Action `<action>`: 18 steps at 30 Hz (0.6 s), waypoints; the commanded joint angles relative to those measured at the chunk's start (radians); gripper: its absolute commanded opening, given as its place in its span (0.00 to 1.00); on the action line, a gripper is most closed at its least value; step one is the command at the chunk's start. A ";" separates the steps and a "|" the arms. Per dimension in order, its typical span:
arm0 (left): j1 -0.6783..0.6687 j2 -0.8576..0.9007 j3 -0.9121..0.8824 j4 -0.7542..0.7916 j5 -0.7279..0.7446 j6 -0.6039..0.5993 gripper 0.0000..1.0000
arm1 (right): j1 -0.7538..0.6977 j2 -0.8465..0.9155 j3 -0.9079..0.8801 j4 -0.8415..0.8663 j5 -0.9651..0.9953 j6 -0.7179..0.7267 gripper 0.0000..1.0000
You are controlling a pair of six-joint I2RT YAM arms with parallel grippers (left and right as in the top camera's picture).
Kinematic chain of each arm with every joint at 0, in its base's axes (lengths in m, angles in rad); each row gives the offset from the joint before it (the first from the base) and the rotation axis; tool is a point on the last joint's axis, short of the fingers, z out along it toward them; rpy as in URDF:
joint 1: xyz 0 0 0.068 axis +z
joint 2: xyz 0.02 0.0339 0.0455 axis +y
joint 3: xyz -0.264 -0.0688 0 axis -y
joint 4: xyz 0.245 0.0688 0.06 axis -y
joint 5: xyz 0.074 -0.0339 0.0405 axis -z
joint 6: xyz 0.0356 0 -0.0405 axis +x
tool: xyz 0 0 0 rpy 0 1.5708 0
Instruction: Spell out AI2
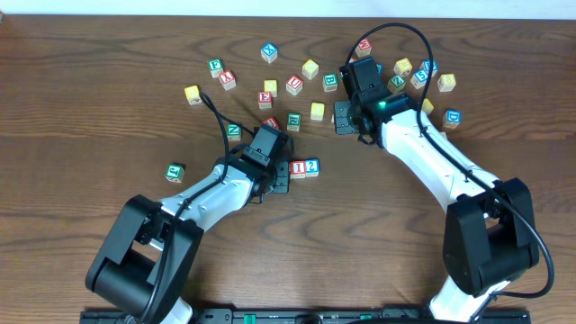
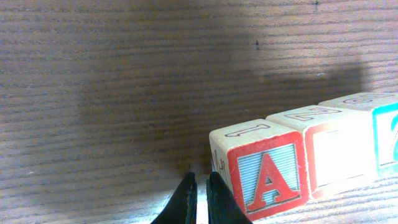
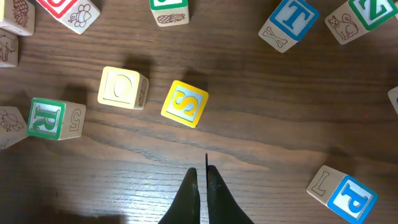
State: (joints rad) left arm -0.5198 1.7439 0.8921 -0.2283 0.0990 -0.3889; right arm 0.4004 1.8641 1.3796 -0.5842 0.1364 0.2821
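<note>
In the left wrist view three light-wood cubes stand in a row on the table: a red "A" cube (image 2: 267,177), a red-framed cube (image 2: 339,149) with a washed-out face, and a blue-printed cube (image 2: 387,134) cut off by the frame edge. Overhead, the red "I" cube (image 1: 297,168) and the blue "2" cube (image 1: 311,166) sit side by side. The "A" cube is hidden there under my left gripper (image 1: 281,173). My left gripper (image 2: 200,182) is shut and empty, its tips low against the left side of the "A" cube. My right gripper (image 1: 346,117) (image 3: 202,171) is shut and empty above bare table.
Many other letter cubes lie scattered across the far half of the table. Among them are a yellow "S" cube (image 3: 185,103), a green "R" cube (image 3: 53,118), a blue "P" cube (image 3: 348,196) (image 1: 452,117), and a green cube (image 1: 175,171) left of the left arm.
</note>
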 commanded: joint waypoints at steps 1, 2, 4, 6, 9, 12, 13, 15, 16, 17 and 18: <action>0.000 -0.001 -0.004 -0.005 -0.002 0.001 0.08 | 0.000 -0.014 0.015 -0.003 0.018 0.017 0.01; 0.000 -0.001 -0.004 -0.005 -0.002 0.002 0.08 | 0.000 -0.014 0.015 -0.003 0.018 0.017 0.01; 0.000 -0.001 -0.004 -0.005 -0.006 0.002 0.08 | 0.000 -0.014 0.015 -0.003 0.018 0.017 0.01; 0.000 -0.001 -0.004 -0.006 -0.021 0.002 0.08 | 0.000 -0.014 0.015 -0.003 0.018 0.017 0.01; 0.000 -0.001 -0.004 -0.007 -0.059 0.002 0.21 | 0.000 -0.014 0.015 -0.003 0.019 0.017 0.01; 0.000 -0.001 -0.004 -0.010 -0.110 0.001 0.25 | 0.000 -0.014 0.015 -0.003 0.019 0.016 0.01; 0.000 -0.001 -0.004 -0.010 -0.120 0.002 0.27 | -0.001 -0.014 0.015 -0.003 0.019 0.016 0.01; 0.004 -0.001 -0.004 -0.013 -0.145 0.002 0.29 | 0.000 -0.014 0.015 -0.003 0.019 0.016 0.01; 0.007 -0.001 -0.004 -0.014 -0.145 0.002 0.29 | 0.000 -0.014 0.015 -0.003 0.019 0.016 0.01; 0.010 -0.001 -0.004 -0.016 -0.145 0.002 0.29 | 0.000 -0.014 0.015 -0.003 0.019 0.016 0.01; 0.014 -0.001 -0.004 -0.018 -0.145 0.002 0.29 | 0.000 -0.014 0.015 -0.002 0.019 0.016 0.01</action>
State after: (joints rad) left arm -0.5179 1.7439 0.8921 -0.2363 0.0006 -0.3923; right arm 0.4004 1.8641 1.3796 -0.5846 0.1364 0.2821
